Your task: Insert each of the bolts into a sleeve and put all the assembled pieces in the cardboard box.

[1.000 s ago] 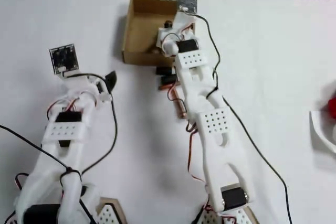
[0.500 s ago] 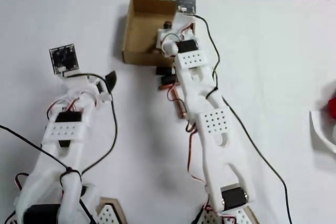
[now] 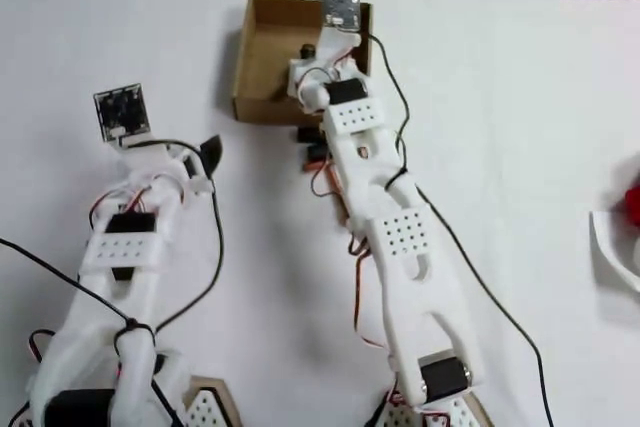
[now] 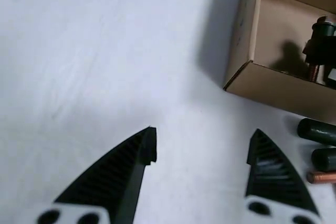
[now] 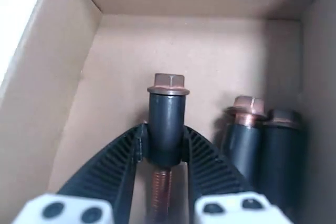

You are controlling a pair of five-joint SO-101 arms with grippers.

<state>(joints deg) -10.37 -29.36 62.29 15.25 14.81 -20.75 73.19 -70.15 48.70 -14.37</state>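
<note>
Cardboard box [image 3: 262, 57]: the half toward the left gripper [image 4: 202, 145] is left open; the other half is taken up by the right gripper [image 5: 164, 131], clamped on a sleeved bolt [image 5: 167, 103]. Two further pieces [image 5: 247, 135] are set against one wall. Passage is offered across the table [image 4: 105, 51] between left gripper and box. Loose sleeves [image 4: 317, 131] and a bare bolt [image 4: 321, 177] are laid just outside the box.

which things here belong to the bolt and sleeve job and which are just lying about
For the job: cardboard box; assembled piece in the right jaws; two sleeved bolts standing in the box; two loose sleeves and a bolt outside it.
Lying about: white curved object and red thing at the high view's right edge.
</note>
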